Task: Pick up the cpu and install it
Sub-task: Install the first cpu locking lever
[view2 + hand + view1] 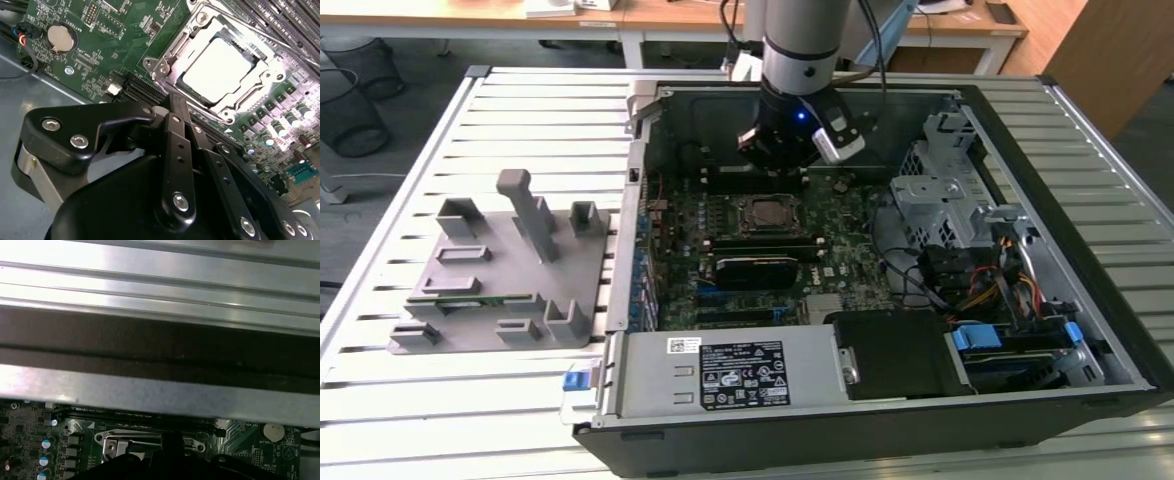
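Observation:
The cpu, a small shiny silver square, lies flat inside the metal-rimmed socket frame on the green motherboard. In the exterior view that socket sits mid-board in the open computer case, and my gripper hangs just behind and above it. In the second wrist view the black gripper has its fingers drawn together, holding nothing, and its tip points at the socket's near edge. The first wrist view shows the socket frame past the gripper's dark body.
A grey plastic fixture with a green memory stick stands on the slatted table at the exterior view's left. Inside the case are a power supply, a metal drive cage and loose cables. The case wall runs close behind the socket.

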Robot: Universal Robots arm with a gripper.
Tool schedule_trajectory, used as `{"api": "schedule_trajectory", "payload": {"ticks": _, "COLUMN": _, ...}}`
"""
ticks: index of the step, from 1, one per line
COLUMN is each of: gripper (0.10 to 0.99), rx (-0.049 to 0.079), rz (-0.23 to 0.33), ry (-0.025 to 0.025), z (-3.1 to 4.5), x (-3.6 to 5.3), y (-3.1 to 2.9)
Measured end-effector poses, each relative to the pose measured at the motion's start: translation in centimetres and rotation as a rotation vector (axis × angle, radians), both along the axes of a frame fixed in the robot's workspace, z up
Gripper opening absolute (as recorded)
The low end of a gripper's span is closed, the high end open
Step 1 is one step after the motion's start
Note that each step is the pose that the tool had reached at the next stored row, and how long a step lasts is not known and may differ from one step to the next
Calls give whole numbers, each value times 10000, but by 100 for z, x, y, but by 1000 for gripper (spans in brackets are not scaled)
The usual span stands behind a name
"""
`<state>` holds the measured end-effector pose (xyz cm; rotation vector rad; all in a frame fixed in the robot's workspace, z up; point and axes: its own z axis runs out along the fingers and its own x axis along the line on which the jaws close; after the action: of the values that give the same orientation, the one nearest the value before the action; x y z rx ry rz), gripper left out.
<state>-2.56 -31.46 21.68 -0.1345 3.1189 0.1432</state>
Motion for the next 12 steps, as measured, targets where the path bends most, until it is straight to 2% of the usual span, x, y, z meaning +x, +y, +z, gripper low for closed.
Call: {"api": "schedule_trajectory", "payload": {"ticks": 12, "gripper": 106, "rx": 0, "rz": 0, "ry": 0, "z": -1, "x": 1, "y": -38}}
